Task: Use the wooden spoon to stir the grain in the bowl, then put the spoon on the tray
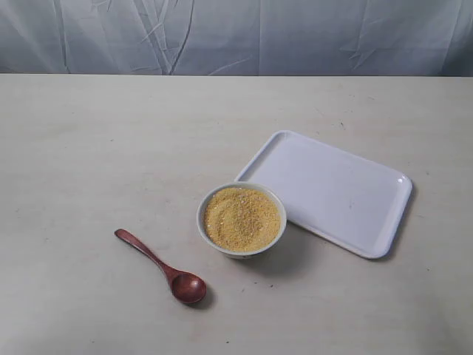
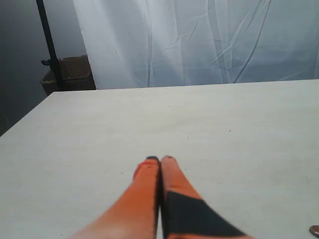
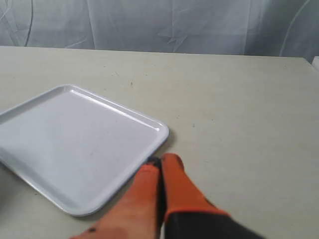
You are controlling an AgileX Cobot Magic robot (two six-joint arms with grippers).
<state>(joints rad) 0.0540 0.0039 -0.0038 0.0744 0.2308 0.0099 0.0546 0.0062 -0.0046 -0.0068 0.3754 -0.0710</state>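
On matte table (image 1: 89, 148), glossy wooden spoon (image 1: 159, 267), mounded sandy grain (image 1: 242, 217)

Golden-yellow grain (image 1: 241, 217), white bowl (image 1: 275, 231), reddish-brown wooden spoon (image 1: 162, 268), white tray (image 1: 332, 191).

A pale table (image 1: 89, 148) meets a creased white curtain (image 1: 236, 37), black pole (image 2: 49, 45) and brown box (image 2: 75, 74) beside it.

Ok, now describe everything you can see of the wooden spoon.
The wooden spoon is dark reddish-brown and glossy, apparently wood, with a slim handle widening into an oval scoop. It lies flat on the table, scoop facing up and looking empty. In the exterior view the handle angles off to the far left and the scoop points toward the near edge. It sits left of the bowl, apart from it, and only the table touches it.
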